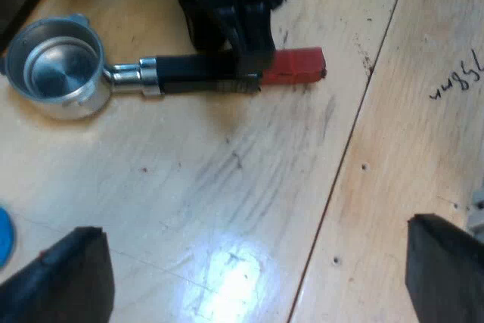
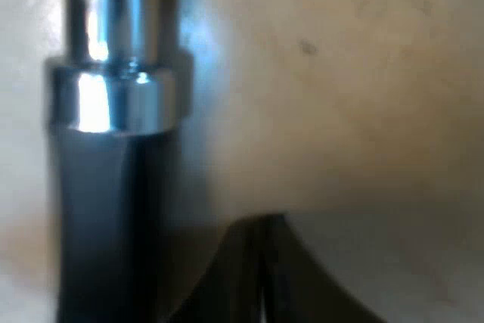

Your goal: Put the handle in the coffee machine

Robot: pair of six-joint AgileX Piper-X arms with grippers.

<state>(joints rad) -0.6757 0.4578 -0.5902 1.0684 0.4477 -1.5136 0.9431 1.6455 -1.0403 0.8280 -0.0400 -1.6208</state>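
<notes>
One portafilter [image 1: 147, 75], loose, flat on wooden table [image 1: 249, 187], eleven o'clock from left gripper [image 1: 257, 271] (spread wide, empty). Right gripper [image 1: 253, 72] at dark handle [image 1: 193, 72] near red end [image 1: 296, 66]; hold: cannot tell. Risk of drooping or twisting on lift, from grip far off heavy basket end [image 1: 54, 66].

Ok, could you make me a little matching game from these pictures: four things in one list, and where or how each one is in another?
Things:
1. holder's metal cup
2. handle's end
3. left gripper
4. right gripper

States:
A. open, above bare table
B. red
C. at the dark handle
D. silver, empty, mouth up

Pairs: 1-D, 2-B, 3-A, 4-C.
</notes>
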